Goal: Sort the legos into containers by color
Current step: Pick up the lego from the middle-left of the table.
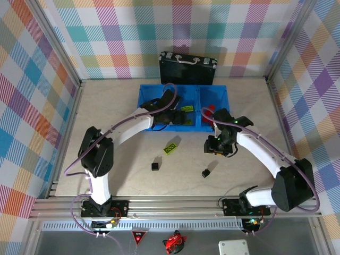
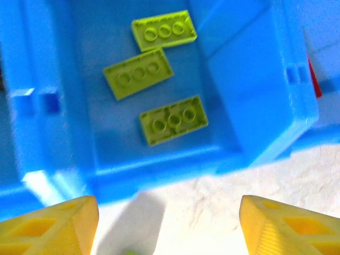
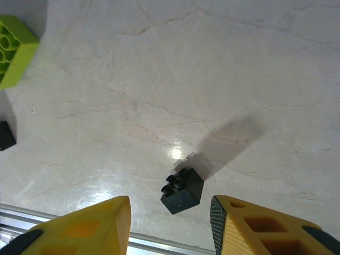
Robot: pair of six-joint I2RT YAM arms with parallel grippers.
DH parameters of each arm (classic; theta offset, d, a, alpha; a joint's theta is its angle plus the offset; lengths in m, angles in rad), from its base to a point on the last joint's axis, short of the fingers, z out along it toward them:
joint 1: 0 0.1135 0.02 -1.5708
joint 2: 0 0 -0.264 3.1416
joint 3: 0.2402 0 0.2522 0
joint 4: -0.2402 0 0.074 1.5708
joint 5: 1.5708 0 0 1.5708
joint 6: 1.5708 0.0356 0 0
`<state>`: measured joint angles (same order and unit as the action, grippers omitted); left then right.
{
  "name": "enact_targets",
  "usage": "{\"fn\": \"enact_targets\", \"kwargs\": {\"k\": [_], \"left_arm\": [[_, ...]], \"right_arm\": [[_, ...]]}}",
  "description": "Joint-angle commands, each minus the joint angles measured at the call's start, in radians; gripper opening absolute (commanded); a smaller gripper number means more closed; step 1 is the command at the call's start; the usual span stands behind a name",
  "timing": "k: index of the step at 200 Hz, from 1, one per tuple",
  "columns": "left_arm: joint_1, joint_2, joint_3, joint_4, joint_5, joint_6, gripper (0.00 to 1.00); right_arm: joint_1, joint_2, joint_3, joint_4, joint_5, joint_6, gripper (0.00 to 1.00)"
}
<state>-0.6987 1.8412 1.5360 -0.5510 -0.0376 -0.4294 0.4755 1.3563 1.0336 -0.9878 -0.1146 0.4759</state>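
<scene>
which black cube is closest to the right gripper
The right-hand cube, just ahead of the right gripper; the other cube sits farther left, by the green brick.

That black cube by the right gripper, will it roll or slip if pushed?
Probably won't roll: the black cube rests flat on the table. Looks rigid and light: small plastic. Glossy table, so a push likely slides it.

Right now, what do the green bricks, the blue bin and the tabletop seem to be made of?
Green bricks: moulded plastic, it seems, with hollow undersides and a slight sheen. Blue bin: glossy plastic, its walls catching bright highlights. Tabletop: pale, veined like marble, with a glare spot; possibly stone or laminate.
</scene>
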Motion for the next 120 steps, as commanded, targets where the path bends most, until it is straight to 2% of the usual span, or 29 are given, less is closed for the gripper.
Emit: {"fn": "enact_targets", "kwargs": {"k": [1,53,120], "left_arm": [[-0.021,-0.093,-0.065,-0.048,-0.005,-0.006,0.70],[-0.034,-0.240,-0.253,-0.112,-0.044,-0.062,0.70],[-0.063,-0.354,-0.458,-0.207,-0.094,-0.162,0.71]], "right_arm": [[0.045,0.039,0.008,-0.002,0.016,0.032,0.45],[0.113,0.125,0.037,0.023,0.024,0.038,0.44],[0.162,0.167,0.027,0.053,0.024,0.048,0.44]]}}
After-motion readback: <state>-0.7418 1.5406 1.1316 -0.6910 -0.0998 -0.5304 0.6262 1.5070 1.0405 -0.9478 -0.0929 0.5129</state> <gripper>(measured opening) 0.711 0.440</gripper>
